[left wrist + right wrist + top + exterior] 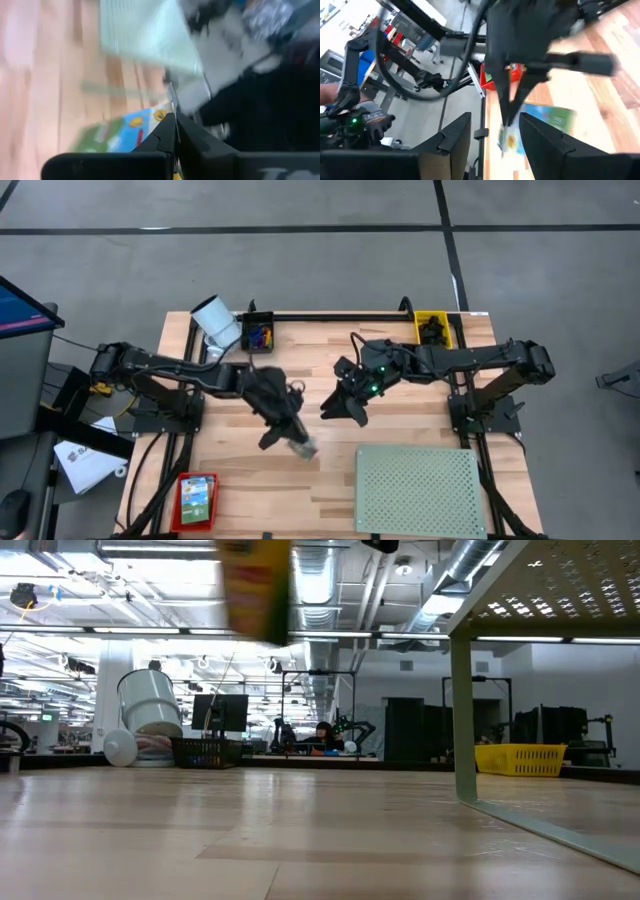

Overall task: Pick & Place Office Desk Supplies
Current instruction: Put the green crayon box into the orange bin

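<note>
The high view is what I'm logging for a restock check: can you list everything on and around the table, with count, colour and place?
Board: one, pale green, perforated, near right corner.
Box: one, red and green, near left corner.
Small box: one, green-blue, held at the left gripper's tip, mid-table.
Bin: one, black, holding coloured bits, far edge.
Bin: one, yellow, holding dark items, far right edge.
Cylinder: one, white, far left.
Table: one, pale wood.
Left gripper: jaws shut on the small box.
Right gripper: jaws open, empty, mid-table.
</note>
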Motion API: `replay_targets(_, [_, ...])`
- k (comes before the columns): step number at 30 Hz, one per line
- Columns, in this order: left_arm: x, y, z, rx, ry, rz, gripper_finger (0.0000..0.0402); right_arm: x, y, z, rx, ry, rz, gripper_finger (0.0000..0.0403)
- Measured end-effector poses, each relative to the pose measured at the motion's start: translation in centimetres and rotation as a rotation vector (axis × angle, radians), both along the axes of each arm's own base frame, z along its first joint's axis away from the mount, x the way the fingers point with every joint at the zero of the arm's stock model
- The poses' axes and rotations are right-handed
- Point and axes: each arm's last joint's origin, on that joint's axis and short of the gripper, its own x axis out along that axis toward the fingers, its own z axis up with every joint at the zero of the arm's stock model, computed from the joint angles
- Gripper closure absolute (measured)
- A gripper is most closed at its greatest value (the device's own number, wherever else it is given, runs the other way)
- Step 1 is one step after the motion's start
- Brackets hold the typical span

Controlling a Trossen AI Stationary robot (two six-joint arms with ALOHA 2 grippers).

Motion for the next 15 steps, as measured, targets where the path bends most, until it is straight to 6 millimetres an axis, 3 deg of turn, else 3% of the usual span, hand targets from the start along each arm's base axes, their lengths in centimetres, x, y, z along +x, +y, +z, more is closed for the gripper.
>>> replay_targets(10, [-3.6, -4.0, -2.1, 0.029, 0.382, -0.121, 0.0401, -0.7, -0.4, 0.8, -0.029, -0.031, -0.059, 0.0239])
replay_targets(15, [-6.2, -6.0, -1.2, -0.011, 0.490, -0.138, 0.0401, -1.3, -0.7, 1.4, -0.051, -0.044, -0.086, 0.0239])
